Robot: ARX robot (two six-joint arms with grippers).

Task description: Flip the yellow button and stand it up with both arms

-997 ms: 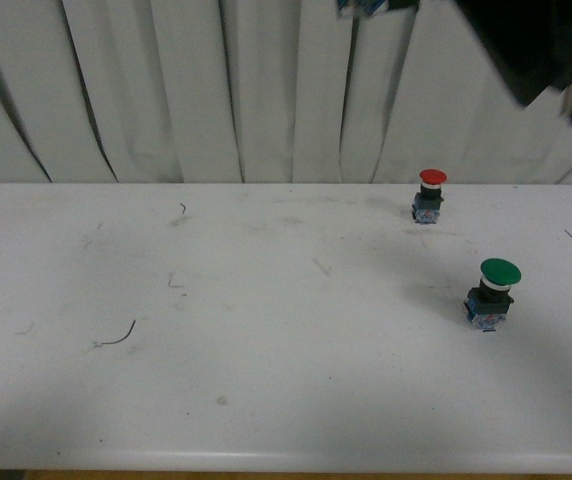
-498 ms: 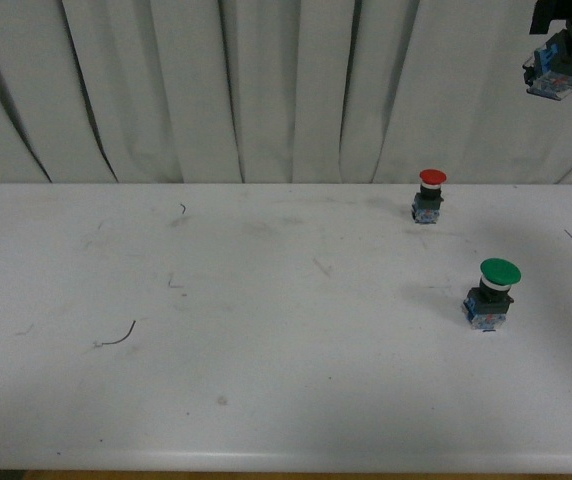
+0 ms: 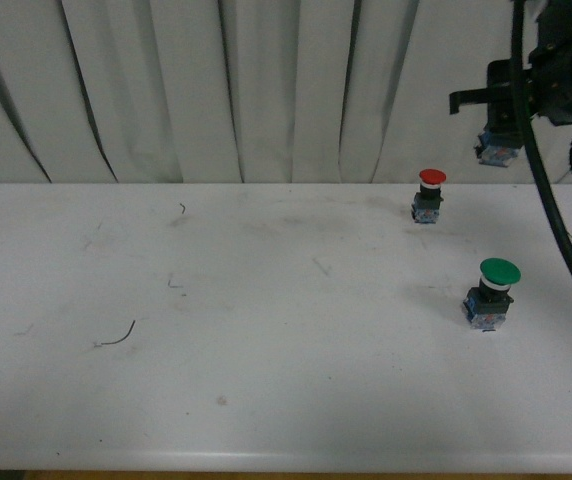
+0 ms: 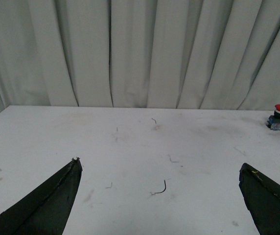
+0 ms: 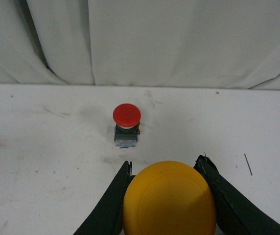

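Observation:
My right gripper (image 5: 165,161) is shut on the yellow button (image 5: 169,200); its round orange-yellow cap fills the space between the two black fingers in the right wrist view. In the front view the right arm hangs at the upper right, well above the table. Only the yellow button's blue contact block (image 3: 497,152) shows under the right gripper (image 3: 496,138) there, in front of the curtain. My left gripper (image 4: 159,163) stands open over the white table (image 4: 42,137) with nothing between its fingers. The left arm is outside the front view.
A red-capped button (image 3: 431,194) stands upright at the back right, also the red-capped button (image 5: 127,122) just beyond the held cap. A green-capped button (image 3: 493,292) stands nearer on the right. A curled wire scrap (image 3: 116,338) lies at the left. A white curtain (image 3: 266,90) backs the table.
The right arm has come down and leftward from the top right corner, carrying the yellow button. The red and green buttons have not moved.

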